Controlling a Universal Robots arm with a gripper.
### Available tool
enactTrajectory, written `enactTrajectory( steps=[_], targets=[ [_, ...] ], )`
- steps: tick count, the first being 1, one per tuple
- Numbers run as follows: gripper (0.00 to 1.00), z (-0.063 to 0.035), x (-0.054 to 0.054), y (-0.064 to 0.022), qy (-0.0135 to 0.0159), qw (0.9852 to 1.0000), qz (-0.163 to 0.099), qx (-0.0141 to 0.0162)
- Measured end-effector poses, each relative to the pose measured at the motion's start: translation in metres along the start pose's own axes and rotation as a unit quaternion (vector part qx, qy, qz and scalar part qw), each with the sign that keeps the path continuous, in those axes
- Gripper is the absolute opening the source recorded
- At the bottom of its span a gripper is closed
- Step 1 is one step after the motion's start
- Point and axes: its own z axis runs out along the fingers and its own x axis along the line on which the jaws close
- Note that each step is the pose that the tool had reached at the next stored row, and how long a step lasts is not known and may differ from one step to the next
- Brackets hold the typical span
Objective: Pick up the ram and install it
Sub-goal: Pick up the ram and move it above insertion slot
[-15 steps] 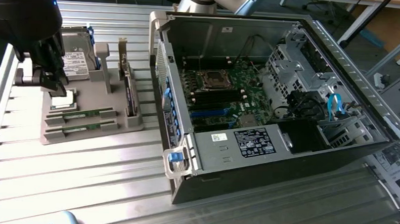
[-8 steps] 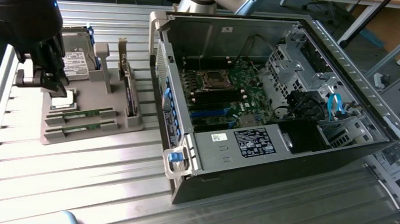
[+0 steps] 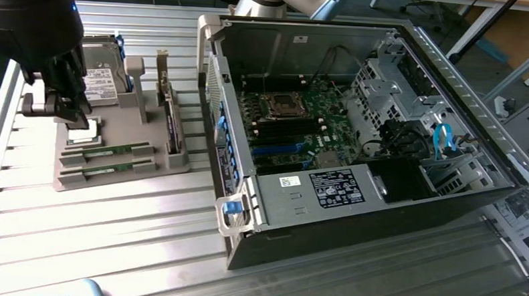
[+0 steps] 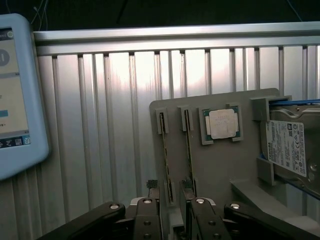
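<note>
Black metal fingers (image 4: 152, 200) of the end effector (image 4: 169, 196) sit closest to the wrist camera. They are only a little apart, with nothing held between them. Straight ahead of that gap lies the ram (image 4: 166, 160), a thin green stick standing on its edge in a slot of a grey holder (image 4: 225, 170). Its long axis runs directly away from the wrist camera, in line with the gap, so one finger stands to each flat side of the stick's near end. Whether the fingers are level with the stick cannot be told, and no contact shows.

A second stick (image 4: 188, 150) lies parallel, just beside the first, its near end passing behind one finger. Further along the same holder sit a square silver processor (image 4: 221, 123) and, past it, a hard drive (image 4: 285, 145) with a white label. The holder rests on a ribbed aluminium table (image 4: 100, 125).

In the exterior view the end effector hangs over the holder at the exterior view's left, and both sticks lie lengthwise across that view. Well apart, toward the exterior view's right, an open computer case (image 3: 278, 48) lies on its side with its motherboard (image 3: 306, 120) exposed.
</note>
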Motion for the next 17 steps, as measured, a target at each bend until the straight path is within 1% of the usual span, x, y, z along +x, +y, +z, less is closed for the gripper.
enactTrajectory(
  steps=[17],
  targets=[
    [0.30,0.0054,0.0001,0.0000,0.0000,1.0000,-0.002,-0.0001]
  ],
)
